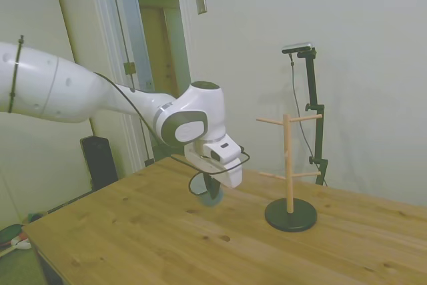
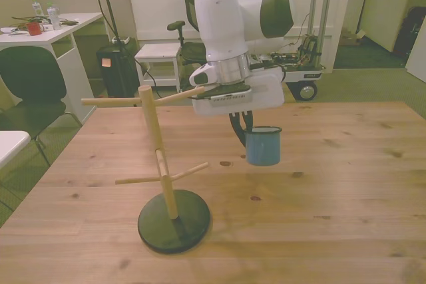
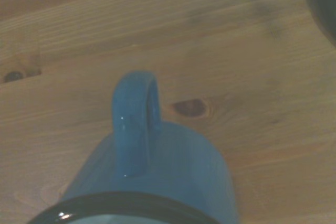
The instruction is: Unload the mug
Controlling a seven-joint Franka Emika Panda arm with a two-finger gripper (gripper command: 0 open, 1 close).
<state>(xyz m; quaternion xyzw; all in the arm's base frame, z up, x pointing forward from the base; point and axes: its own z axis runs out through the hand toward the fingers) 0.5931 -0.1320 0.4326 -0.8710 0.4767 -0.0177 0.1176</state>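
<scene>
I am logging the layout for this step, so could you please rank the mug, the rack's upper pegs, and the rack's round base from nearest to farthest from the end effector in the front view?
1. The mug, hanging at the end effector itself.
2. The upper pegs, toward the front view's left.
3. The rack's round base, lower left, on the table.

Upright light-blue mug [image 2: 263, 146], dark-rimmed

Mug [image 2: 263, 146]: no print, brand or number legible on its blue wall in any view.
Arm housing [image 2: 219, 21]: plain white; no marking can be read.
Wall plate [image 1: 201, 2]: blank.
Orange tag on dark bin [image 2: 105, 62]: too small to read.
</scene>
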